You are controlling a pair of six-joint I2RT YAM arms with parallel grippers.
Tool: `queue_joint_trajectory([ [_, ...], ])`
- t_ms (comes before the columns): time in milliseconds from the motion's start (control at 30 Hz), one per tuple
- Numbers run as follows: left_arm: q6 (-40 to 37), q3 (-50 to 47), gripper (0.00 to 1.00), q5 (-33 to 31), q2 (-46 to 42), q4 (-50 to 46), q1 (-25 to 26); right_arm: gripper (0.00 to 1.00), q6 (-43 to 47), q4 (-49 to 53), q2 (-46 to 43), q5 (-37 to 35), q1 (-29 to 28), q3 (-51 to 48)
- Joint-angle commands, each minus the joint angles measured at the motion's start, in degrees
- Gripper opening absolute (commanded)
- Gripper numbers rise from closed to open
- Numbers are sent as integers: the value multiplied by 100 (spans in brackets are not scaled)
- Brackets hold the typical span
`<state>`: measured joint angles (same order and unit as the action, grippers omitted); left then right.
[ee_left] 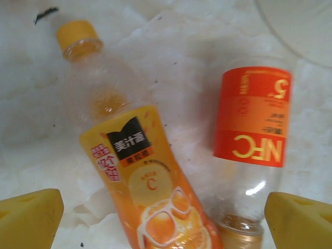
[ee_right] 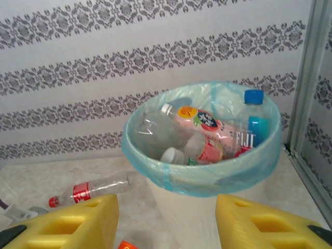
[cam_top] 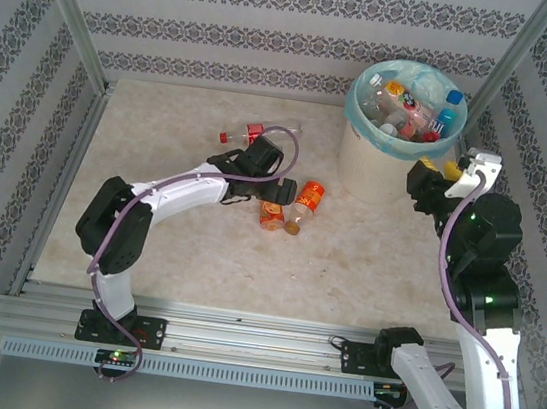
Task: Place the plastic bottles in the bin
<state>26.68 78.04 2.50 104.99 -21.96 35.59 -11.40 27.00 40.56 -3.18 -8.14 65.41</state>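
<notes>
While the pale table (cam_top: pixel 196 255) is the biggest thing, the bin (cam_top: pixel 364 166) comes next. It stands at the far right side of the table. Several plastic bottles (cam_top: pixel 407 111) lie inside it, and one is a bottle with a blue cap (ee_right: pixel 254 124). The right gripper (ee_right: pixel 166 223) hangs near the bin with its yellow fingers (ee_right: pixel 78 223) about half open, holding nothing. The left gripper (ee_left: pixel 163 223) is low over the middle of the table, and its jaws are spread wide. Under it, two bottles lie side by side: an orange juice bottle (ee_left: pixel 140 171) and a red-orange bottle (ee_left: pixel 251 119). A bottle with a red label (ee_right: pixel 91 189) lies left of the bin.
</notes>
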Motion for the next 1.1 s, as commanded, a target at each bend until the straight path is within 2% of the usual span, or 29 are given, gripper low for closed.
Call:
queue_joint_trajectory([
  [0,224,179,100,-25,107,-280,-95,54,114,349,-291,-211,-65,-185],
  [167,230,69,99,148,368,-222,-190,55,63,143,-425,-179,-65,-344],
  [267,289,-60,93,593,515,29,-246,55,15,105,-304,-130,-65,-300],
  [367,280,-45,89,751,682,15,-251,55,-78,43,-220,-3,-65,-301],
  [700,-52,-173,79,486,916,-103,-272,57,41,128,-337,-132,-65,-387],
  [867,-197,-210,63,661,888,-86,-338,58,42,109,-380,-187,-65,-406],
  [1067,-334,-412,60,600,420,109,-347,59,-161,-32,-187,75,-65,-340],
])
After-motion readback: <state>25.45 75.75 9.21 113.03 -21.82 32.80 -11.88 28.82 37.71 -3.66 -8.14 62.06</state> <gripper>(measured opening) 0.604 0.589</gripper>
